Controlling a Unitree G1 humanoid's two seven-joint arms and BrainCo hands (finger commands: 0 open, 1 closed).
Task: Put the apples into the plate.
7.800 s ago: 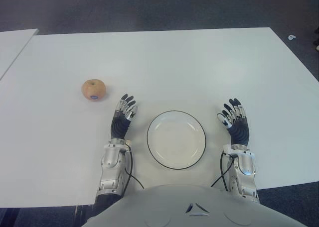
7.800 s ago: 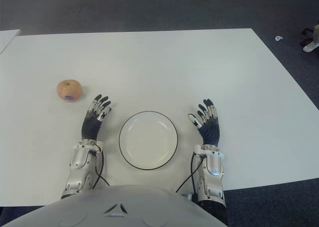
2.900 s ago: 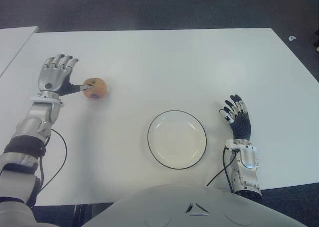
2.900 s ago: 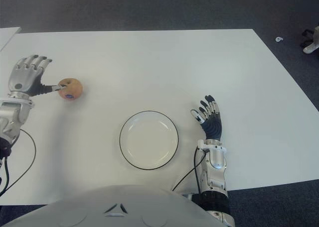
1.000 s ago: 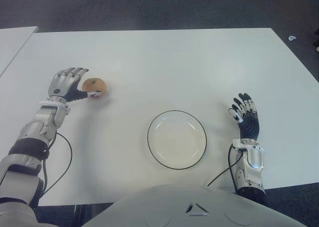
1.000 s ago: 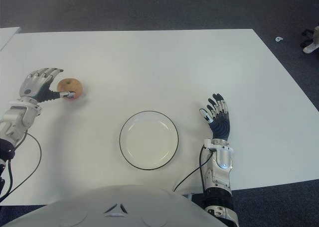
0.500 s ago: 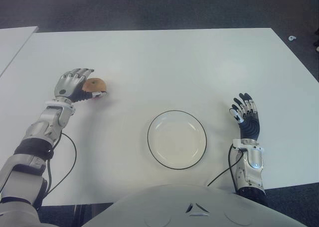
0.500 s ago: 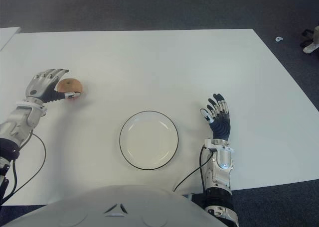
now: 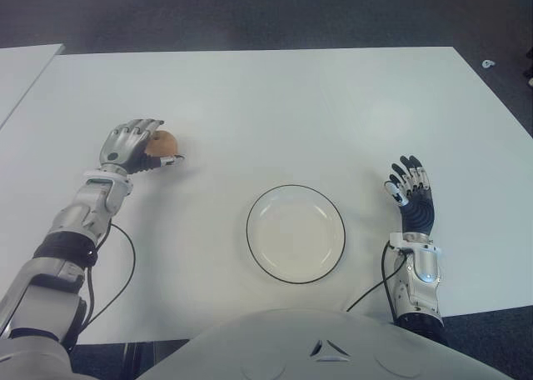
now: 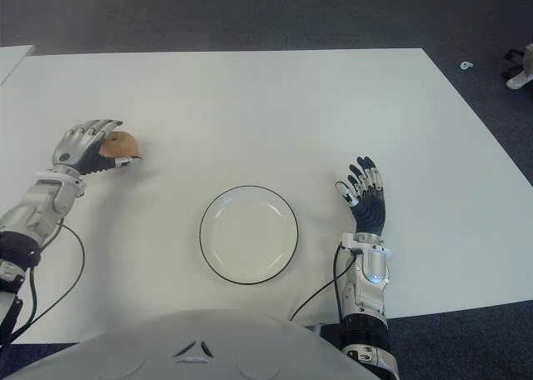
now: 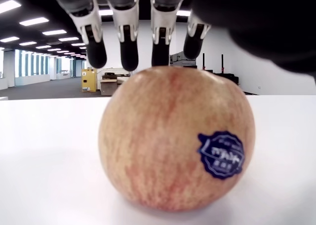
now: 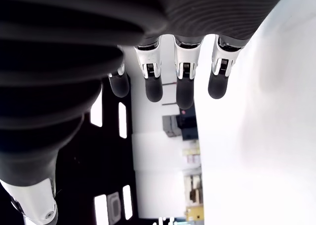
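A yellow-red apple point(image 9: 167, 141) with a blue sticker point(image 11: 221, 154) sits on the white table point(image 9: 291, 105) at the left. My left hand point(image 9: 143, 147) is open around it from the left. Its four fingers point(image 11: 127, 37) reach past the far side, still open, and its thumb is held alongside the near side. The apple's underside still touches the table. A white plate point(image 9: 296, 187) with a dark rim lies empty at the front centre, well to the right of the apple. My right hand point(image 9: 410, 192) shows to the right of the plate, fingers point(image 12: 182, 87) spread and holding nothing.
A second white table point(image 9: 21, 67) stands at the far left across a narrow gap. A black cable point(image 9: 117, 263) loops beside my left forearm. A small white object point(image 9: 487, 62) lies on the dark floor beyond the table's far right corner.
My left hand has slid to the right and further over the apple, covering more of it. The right hand and the plate have not moved.
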